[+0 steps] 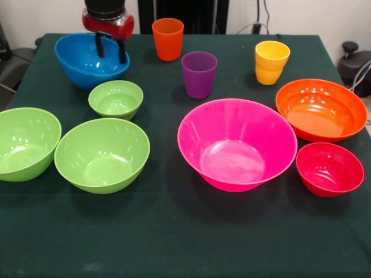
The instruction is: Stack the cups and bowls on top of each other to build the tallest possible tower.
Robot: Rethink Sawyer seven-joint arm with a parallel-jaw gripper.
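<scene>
Bowls and cups are all sitting apart on the bench [174, 243]; no tower is showing yet, so the stacking is judged as not started, or barely starting.

Going from largest to smallest:
- Pink bowl [236, 143] is sitting upright near the bench's middle, nothing in it.
- Orange bowl [320, 109] is lying to its right, tilted slightly, with the small red bowl [329, 168] just beside it in front.
- 2 large lime green bowls [102, 154] [26, 143] are resting side by side at the left; whether they are touching I cannot tell.
- Blue bowl [90, 59] is sitting tilted at the far left.
- Small lime green bowl [116, 99] is sitting just in front of the blue one.
- Purple cup [199, 74], orange cup [167, 39] and yellow cup [271, 62] are standing upright along the far side. The yellow one is looking like 2 nested, though I cannot confirm it.

Tool [110, 51] is reaching down into the blue bowl with its 2 dark fingers set narrowly apart, holding nothing visibly. Judgement: all 7 bowls and the cups are remaining to be stacked.
</scene>
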